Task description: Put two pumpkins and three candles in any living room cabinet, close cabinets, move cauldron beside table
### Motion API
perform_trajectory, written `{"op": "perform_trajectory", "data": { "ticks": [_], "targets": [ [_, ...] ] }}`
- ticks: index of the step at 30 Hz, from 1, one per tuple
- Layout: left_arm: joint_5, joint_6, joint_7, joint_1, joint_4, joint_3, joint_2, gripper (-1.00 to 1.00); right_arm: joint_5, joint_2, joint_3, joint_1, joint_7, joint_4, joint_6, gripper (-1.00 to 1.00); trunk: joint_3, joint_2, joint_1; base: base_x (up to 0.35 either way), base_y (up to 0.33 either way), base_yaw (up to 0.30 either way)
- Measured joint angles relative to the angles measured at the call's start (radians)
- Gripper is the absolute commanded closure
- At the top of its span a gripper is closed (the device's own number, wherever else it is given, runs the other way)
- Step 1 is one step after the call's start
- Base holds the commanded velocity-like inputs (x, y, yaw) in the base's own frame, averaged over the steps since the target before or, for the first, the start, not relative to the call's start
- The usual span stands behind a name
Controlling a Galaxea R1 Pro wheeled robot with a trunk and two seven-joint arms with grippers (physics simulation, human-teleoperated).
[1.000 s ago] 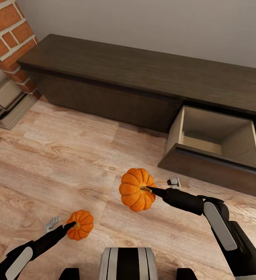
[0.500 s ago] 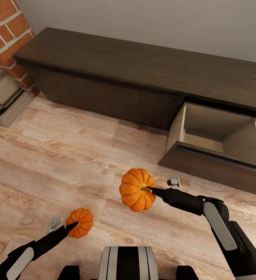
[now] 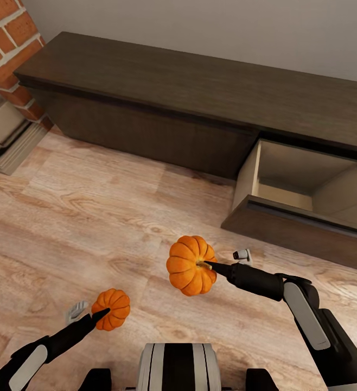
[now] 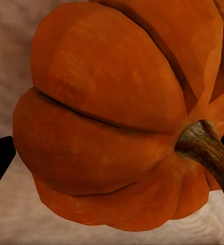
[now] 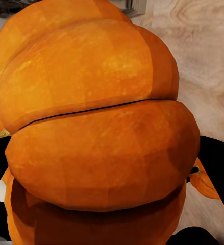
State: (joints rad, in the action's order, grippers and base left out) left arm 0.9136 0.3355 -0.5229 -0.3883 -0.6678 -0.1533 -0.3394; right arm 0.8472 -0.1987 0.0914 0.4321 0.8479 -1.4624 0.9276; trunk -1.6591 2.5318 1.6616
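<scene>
Your left gripper (image 3: 101,313) grips one pumpkin (image 3: 112,309) at lower left; your right gripper (image 3: 206,264) clamps the other pumpkin (image 3: 191,265) at centre, fingertips hidden behind fruit.

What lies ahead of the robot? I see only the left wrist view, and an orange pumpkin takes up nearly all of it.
Observer: Ahead is a long dark-brown cabinet against the wall, with one drawer pulled open on the robot's right.
Operator: Is anything in that drawer?
Observer: Its pale inside looks bare, though the front panel hides the near floor.
Operator: Is the other hand busy?
Observer: Yes, the right hand holds a second pumpkin above the wooden floor, short of the drawer.
Operator: And my pumpkin?
Observer: The left hand carries your pumpkin lower and further left, away from the drawer.
</scene>
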Motion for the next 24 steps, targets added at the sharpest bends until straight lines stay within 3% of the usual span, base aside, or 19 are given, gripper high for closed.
{"op": "perform_trajectory", "data": {
  "ticks": [10,11,24],
  "targets": [
    [0.000,0.000,0.000,-0.001,0.000,0.000,0.000,-1.00,0.000,0.000,0.000,0.000,-0.001,0.000,0.000,1.00,0.000,0.000,0.000,0.000,0.000,0.000],
    [0.000,0.000,0.000,-0.001,0.000,0.000,0.000,1.00,0.000,0.000,0.000,0.000,-0.001,0.000,0.000,1.00,0.000,0.000,0.000,0.000,0.000,0.000],
    [-0.001,0.000,0.000,0.000,0.000,0.002,0.000,1.00,0.000,0.000,0.000,0.000,0.000,0.001,0.002,1.00,0.000,0.000,0.000,0.000,0.000,0.000]
  ]
}}
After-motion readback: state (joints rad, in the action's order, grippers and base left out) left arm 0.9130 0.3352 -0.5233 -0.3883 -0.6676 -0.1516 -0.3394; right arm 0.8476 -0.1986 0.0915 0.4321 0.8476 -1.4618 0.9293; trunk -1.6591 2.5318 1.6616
